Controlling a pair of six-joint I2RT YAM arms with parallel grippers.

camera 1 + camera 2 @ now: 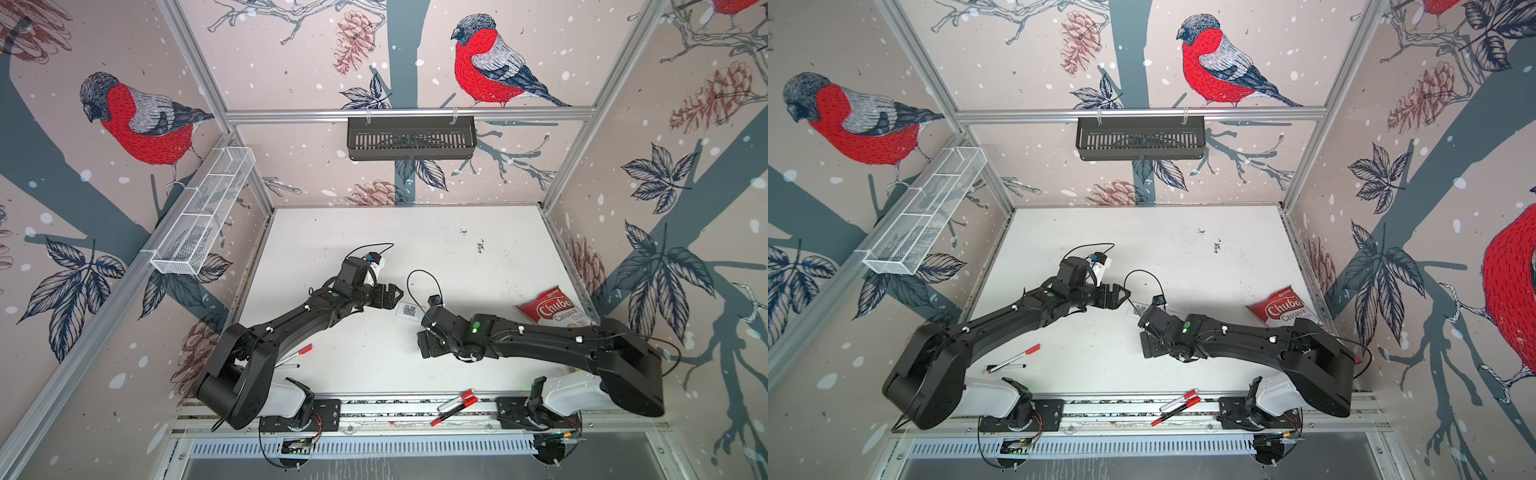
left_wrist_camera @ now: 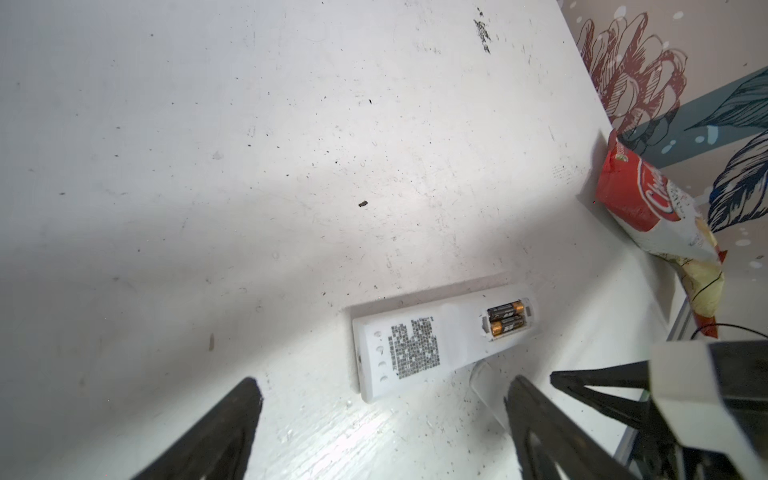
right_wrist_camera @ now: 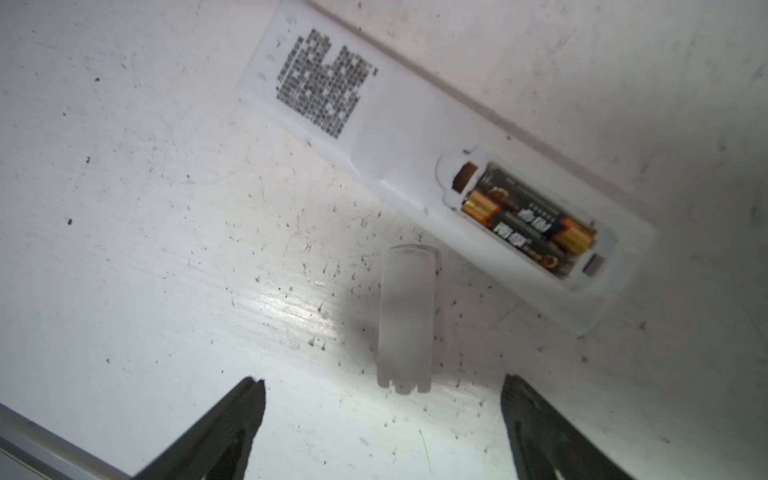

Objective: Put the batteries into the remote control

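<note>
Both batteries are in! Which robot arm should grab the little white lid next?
Right, probably. The lid lies straight ahead of the right gripper, whose jaws stand open, beside the remote holding both batteries. The left gripper, also open, faces the remote's label end instead.

White remote (image 2: 457, 336) lying back-up on table (image 2: 208, 166), printed code label on top, battery bay uncovered, two black-and-copper batteries (image 2: 505, 318) seated side by side inside
</note>
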